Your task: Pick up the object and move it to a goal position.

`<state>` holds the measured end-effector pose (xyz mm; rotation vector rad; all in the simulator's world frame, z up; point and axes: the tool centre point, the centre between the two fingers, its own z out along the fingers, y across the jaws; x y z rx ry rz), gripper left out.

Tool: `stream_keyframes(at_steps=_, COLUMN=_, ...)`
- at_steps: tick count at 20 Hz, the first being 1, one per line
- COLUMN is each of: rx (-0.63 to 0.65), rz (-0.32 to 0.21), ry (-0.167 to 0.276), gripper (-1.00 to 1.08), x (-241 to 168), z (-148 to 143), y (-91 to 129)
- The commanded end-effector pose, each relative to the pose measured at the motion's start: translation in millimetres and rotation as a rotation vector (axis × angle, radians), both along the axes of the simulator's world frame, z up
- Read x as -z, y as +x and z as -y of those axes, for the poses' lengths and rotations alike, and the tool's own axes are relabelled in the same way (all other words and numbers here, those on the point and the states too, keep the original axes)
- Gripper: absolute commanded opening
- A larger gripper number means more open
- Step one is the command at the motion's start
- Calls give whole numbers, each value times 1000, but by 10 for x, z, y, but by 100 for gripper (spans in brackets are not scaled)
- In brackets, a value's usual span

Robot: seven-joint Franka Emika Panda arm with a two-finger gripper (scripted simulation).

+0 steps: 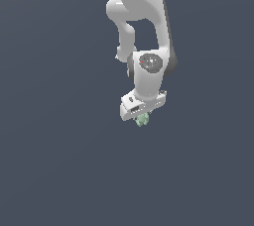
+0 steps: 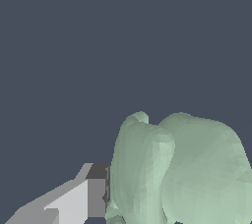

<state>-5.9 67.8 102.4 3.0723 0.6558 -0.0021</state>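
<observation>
The object (image 1: 143, 120) is a small pale mint-green lumpy thing. It pokes out just below the white hand of my gripper (image 1: 142, 116) in the exterior view. In the wrist view the object (image 2: 182, 169) looms large and close. One grey-and-white finger (image 2: 83, 199) presses its dark pad against the object's side. The other finger is hidden behind the object. The gripper looks shut on the object. Whether the object rests on the surface or hangs above it cannot be told.
The white arm (image 1: 141, 17) reaches down from the top of the exterior view, over a plain dark blue-grey surface (image 1: 54, 160). No other objects or goal marker show.
</observation>
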Motion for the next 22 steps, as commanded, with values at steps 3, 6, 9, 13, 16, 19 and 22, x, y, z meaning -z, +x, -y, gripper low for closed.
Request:
stream_keyframes(at_steps=3, rx=0, rz=1, ry=1, gripper=-100, x=-429, z=134, y=29)
stream_keyframes(at_steps=6, rx=-1, rz=1, ry=1, gripper=-100, x=-767, z=239, y=52)
stream_keyframes(at_steps=9, rx=-1, rz=1, ry=2, gripper=-100, x=-1118, z=349, y=78)
stream_keyframes(at_steps=13, rx=-1, rz=1, ry=2, gripper=-100, x=-1571, z=491, y=114)
stream_keyframes(at_steps=16, rx=-1, rz=1, ry=2, gripper=-100, x=-1900, z=594, y=142)
stream_keyframes(at_steps=19, rx=-1, rz=1, ry=2, gripper=-100, x=-2218, z=695, y=172)
stream_keyframes(at_steps=22, rx=-1, rz=1, ry=2, gripper=-100, x=-2526, z=793, y=204)
